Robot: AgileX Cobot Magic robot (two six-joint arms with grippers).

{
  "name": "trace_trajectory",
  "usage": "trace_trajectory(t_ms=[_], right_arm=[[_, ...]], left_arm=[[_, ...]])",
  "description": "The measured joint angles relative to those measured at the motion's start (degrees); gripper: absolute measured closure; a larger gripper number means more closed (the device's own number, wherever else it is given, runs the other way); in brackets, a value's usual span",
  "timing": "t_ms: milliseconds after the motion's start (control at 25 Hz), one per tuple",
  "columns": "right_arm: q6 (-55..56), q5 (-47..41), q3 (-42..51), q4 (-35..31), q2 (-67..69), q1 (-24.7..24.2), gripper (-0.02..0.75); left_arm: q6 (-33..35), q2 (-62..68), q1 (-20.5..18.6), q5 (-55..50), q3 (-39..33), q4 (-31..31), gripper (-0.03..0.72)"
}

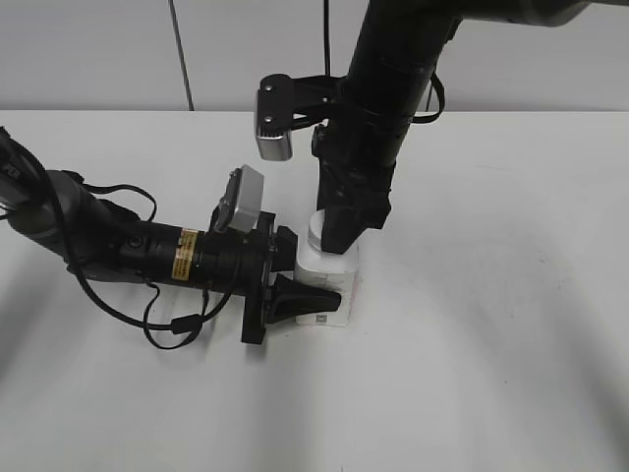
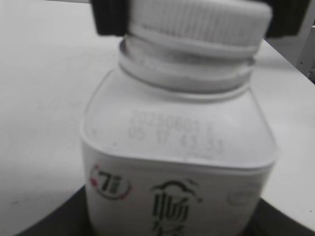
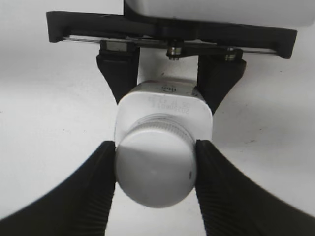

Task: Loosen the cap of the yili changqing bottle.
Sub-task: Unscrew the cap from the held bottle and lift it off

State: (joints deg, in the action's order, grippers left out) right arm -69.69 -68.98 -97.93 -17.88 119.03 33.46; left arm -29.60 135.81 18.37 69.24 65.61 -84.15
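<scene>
Two-arm cap-loosening, mid-grip. The yili changqing bottle (image 1: 329,280) stands upright on the white table (image 1: 511,324), just below the centre of the exterior frame. My left gripper (image 1: 295,285) comes in level from the left and clamps the bottle's body. My right gripper (image 3: 155,169) descends from the top of that frame and is closed on the cap (image 3: 155,172).

Risks, as I judge them: if the left clamp is weak, the bottle will turn with the cap; if the ribbed pads (image 3: 101,182) slip on the rim, the twist is lost; a tilted pull could tip the bottle.

View differences: the right wrist view shows both pads touching the cap's sides, with the left gripper's fingers flanking the body at upper centre. The left wrist view alone shows the threaded neck (image 2: 184,73) and printed label (image 2: 170,206). The exterior view alone shows both arms.
</scene>
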Motion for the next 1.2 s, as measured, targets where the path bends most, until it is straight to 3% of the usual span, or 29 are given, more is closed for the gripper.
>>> trace_trajectory(t_ms=[600,1200], right_arm=[[1.8,-0.5,-0.2,0.1,-2.5,0.1,0.352],[34.3,-0.7,-6.0,3.1,-3.0,0.1,0.352]], left_arm=[[-0.1,0.0,0.0,0.2,0.0,-0.7,0.320],[-0.1,0.0,0.0,0.2,0.0,-0.8,0.321]])
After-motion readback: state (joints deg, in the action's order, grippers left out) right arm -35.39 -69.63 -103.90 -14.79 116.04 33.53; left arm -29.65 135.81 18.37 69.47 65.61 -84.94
